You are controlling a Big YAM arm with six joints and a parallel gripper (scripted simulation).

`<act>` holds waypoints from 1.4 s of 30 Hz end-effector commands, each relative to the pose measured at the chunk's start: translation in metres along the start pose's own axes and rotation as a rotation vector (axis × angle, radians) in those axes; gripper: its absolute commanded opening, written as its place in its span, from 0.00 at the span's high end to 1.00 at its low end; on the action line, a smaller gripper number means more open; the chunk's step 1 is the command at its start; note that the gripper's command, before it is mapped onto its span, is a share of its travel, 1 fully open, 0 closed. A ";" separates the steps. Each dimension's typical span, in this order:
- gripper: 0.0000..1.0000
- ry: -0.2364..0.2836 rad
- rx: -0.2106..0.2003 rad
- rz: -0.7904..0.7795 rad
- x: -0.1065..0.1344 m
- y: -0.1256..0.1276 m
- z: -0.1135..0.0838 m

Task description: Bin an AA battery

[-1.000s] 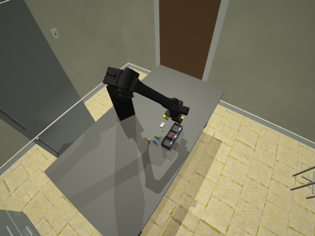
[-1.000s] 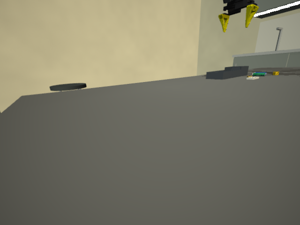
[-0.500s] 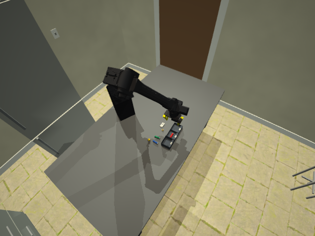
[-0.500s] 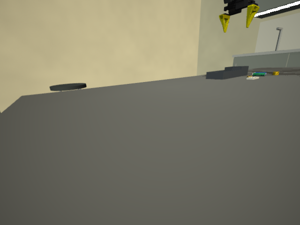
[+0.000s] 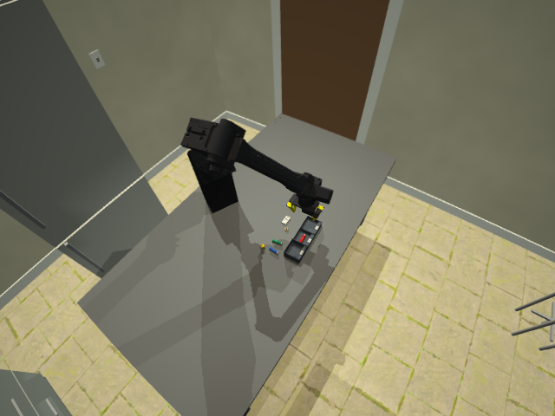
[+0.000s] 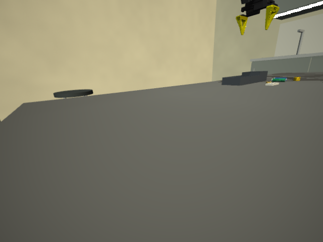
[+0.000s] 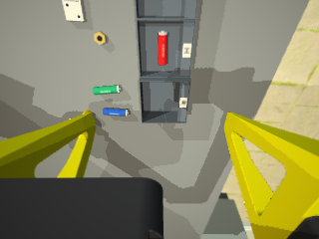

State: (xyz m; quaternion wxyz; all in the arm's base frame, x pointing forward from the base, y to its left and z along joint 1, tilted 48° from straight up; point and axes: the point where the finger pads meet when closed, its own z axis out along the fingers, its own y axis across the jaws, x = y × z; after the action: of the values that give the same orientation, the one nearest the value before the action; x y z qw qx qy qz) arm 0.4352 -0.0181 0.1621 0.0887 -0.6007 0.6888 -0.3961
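A row of dark grey bins [image 5: 291, 256] [image 6: 244, 78] [image 7: 164, 119] lies on the grey table [image 5: 179, 290] [image 6: 156, 156]. A red AA battery [image 5: 303, 237] [image 7: 162, 47] lies in the middle bin, beside its label H [image 7: 187, 49]. The compartment nearest the wrist camera is empty. A green AA battery [image 5: 276, 242] [image 6: 277, 79] [image 7: 107, 90] and a blue AA battery [image 5: 273, 250] [image 7: 116, 112] lie on the table left of the bins. My gripper [image 5: 305, 211] [image 6: 254, 31] [image 7: 159, 119] is open and empty, hanging well above the far end of the bins.
A brass nut [image 5: 285, 229] [image 7: 99, 37], a white plate [image 5: 285, 219] [image 6: 271, 83] [image 7: 73, 10] and a small yellow piece [image 5: 262, 246] [image 6: 296, 78] lie on the table near the batteries. The table's edge runs close to the right of the bins.
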 end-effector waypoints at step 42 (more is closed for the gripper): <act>0.00 0.001 0.031 0.025 0.011 -0.021 -0.009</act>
State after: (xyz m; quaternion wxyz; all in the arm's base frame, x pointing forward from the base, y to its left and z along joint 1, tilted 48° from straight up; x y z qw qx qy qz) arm 0.4352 -0.0188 0.1621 0.0884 -0.6008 0.6888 -0.3960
